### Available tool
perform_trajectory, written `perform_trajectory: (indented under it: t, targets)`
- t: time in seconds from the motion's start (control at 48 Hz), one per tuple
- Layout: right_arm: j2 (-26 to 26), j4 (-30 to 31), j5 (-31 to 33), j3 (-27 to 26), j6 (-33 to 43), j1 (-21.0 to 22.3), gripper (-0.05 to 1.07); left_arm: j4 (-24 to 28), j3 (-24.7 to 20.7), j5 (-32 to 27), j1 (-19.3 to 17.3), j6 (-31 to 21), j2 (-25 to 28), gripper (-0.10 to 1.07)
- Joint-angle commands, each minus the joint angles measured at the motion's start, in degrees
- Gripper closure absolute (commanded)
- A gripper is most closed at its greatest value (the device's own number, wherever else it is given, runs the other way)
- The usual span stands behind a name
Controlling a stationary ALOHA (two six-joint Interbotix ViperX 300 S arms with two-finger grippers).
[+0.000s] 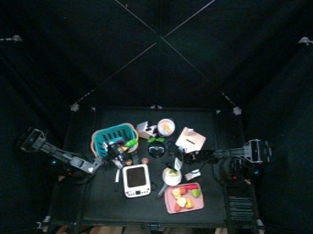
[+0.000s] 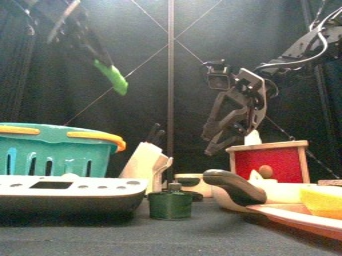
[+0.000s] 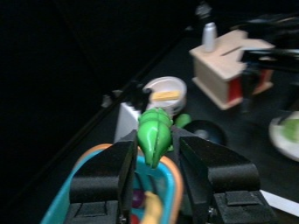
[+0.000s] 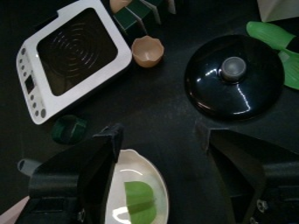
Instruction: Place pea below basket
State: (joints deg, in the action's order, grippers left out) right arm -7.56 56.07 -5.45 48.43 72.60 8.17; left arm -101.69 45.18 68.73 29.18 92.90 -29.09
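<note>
My left gripper (image 3: 156, 150) is shut on a green pea pod (image 3: 155, 129) and holds it in the air above the teal basket (image 3: 73, 187). In the front view the pea pod (image 2: 112, 74) hangs high above the basket (image 2: 51, 150), under the left gripper (image 2: 96, 58). In the top view the basket (image 1: 106, 138) stands at the table's left, with the left gripper (image 1: 126, 145) over its right side. My right gripper (image 4: 163, 171) is open and empty above a white pan (image 4: 126, 179). It hangs right of the middle (image 2: 218, 135).
A white scale-like toy (image 1: 137, 180) lies at the front middle and a pink tray (image 1: 193, 205) at the front right. A black pot lid (image 4: 237, 74), a small brown cup (image 4: 149, 51) and a dark green cup (image 2: 170, 203) stand near the middle. A red box (image 2: 267, 160) is at the right.
</note>
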Motion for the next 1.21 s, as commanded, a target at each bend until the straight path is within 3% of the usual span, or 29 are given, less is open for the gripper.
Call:
perform_trajectory:
  t: [0.0,0.104,0.292,0.5,0.625,0.792,1.042,1.188]
  targets:
    - [-0.97,0.0,-0.18,-1.41,-0.09,0.18,0.06,0.79,-1.05,5.89,6.94,-3.08,1.14,0.39]
    - [-0.53,0.09,-0.26,-1.49,-0.09,0.18,0.06,-1.49,1.32,11.34,11.43,-6.06,3.78,0.39]
    - [-0.35,1.14,-0.18,-1.76,-0.09,0.26,0.06,-5.27,4.57,11.51,18.72,-6.77,6.5,0.39]
    - [0.09,1.76,-0.18,-2.2,-0.18,0.44,0.06,-7.12,4.66,12.66,22.59,-15.29,8.79,0.4]
    - [0.35,2.11,-0.26,-2.2,-0.18,0.44,0.06,-13.71,4.39,15.21,25.75,-18.81,13.54,0.4]
    - [0.97,2.64,-0.18,-2.55,-0.09,0.44,0.06,-21.71,1.67,22.85,27.16,-18.81,21.53,0.4]
    - [1.85,2.72,-0.26,-3.6,-0.09,0.44,0.06,-23.82,-2.72,22.76,26.89,-20.92,32.52,0.4]
    - [2.81,2.81,-0.18,-4.04,-0.09,0.44,0.06,-29.36,-3.34,23.03,26.02,-25.4,36.56,0.4]
